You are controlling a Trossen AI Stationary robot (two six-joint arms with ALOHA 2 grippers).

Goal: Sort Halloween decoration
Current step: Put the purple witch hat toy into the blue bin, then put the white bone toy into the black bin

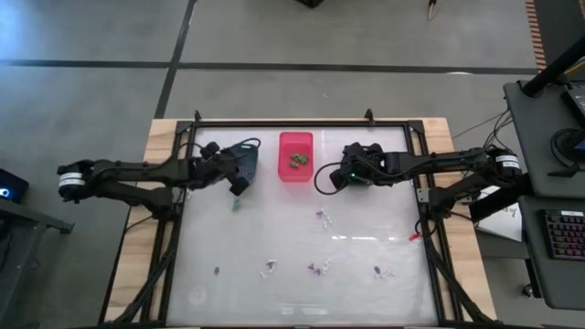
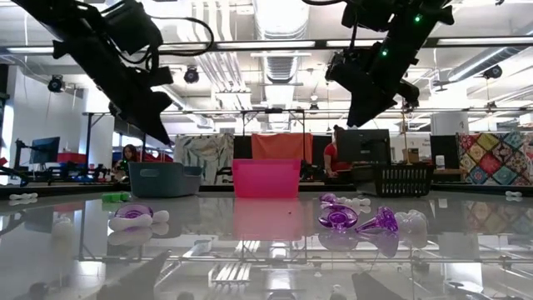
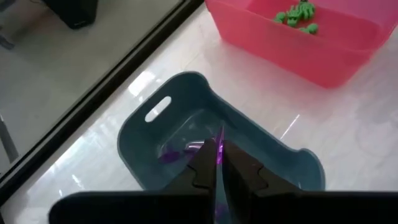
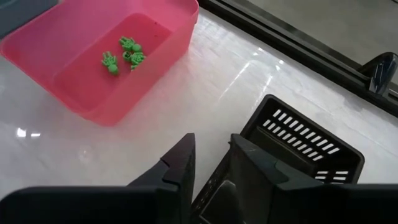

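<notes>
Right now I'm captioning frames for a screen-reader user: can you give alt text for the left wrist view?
The left gripper, shut on a thin purple trinket, hangs over a blue-grey bin with purple pieces inside. Beyond it, a pink bin holds green trinkets.

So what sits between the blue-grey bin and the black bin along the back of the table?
The pink bin, holding a few green trinkets, sits between the blue-grey bin and the black bin; high and low views show it.
</notes>
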